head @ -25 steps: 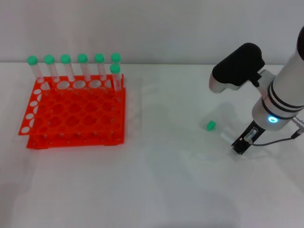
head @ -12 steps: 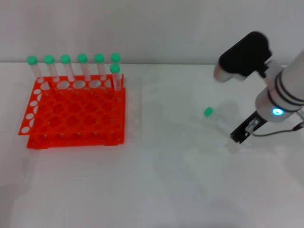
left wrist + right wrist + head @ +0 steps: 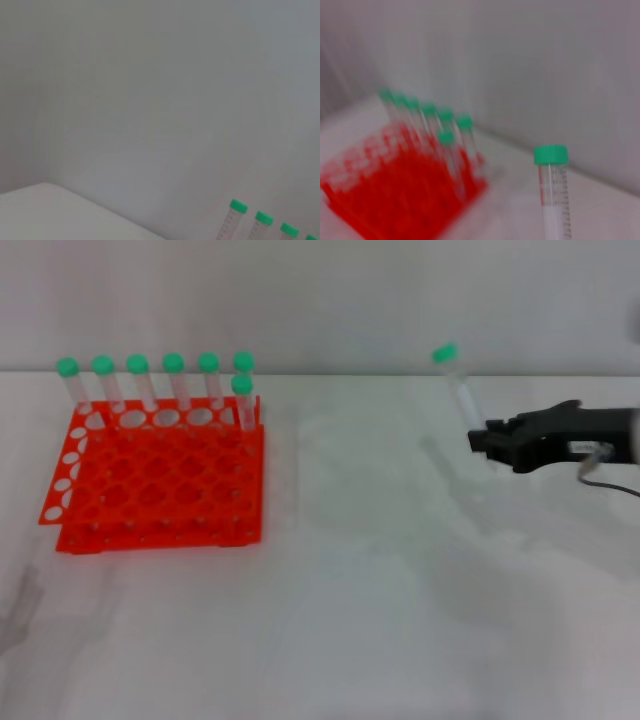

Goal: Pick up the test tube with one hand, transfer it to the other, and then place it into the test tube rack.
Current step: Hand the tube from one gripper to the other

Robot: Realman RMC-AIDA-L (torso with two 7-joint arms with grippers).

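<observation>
We see the right claw point(image 3: 482, 443) at the right edge of the head view, reaching in sideways over the white table point(image 3: 350, 620), and it is clamped on the lower end of the test tube point(image 3: 455, 385) — the tube stands nearly upright above the claw, tilted a little toward the left of the frame, its green cap point(image 3: 445, 354) up against the pale wall. The tube is clear of the table, in the upper right part of the head view. The right wrist view gives us the same tube point(image 3: 554, 195) upright at the lower right, green cap on top and printed marks down its side. Over in the left half of the head view sits the test tube rack point(image 3: 160, 478), bright orange-red, well apart from the claw — a row of green-capped tubes point(image 3: 155, 380) stands along its far edge, with one more just in front of that row at its right end. The left claw appears in none of our views; its wrist camera looks at bare wall, with a few green caps point(image 3: 265, 218) at the lower right.
</observation>
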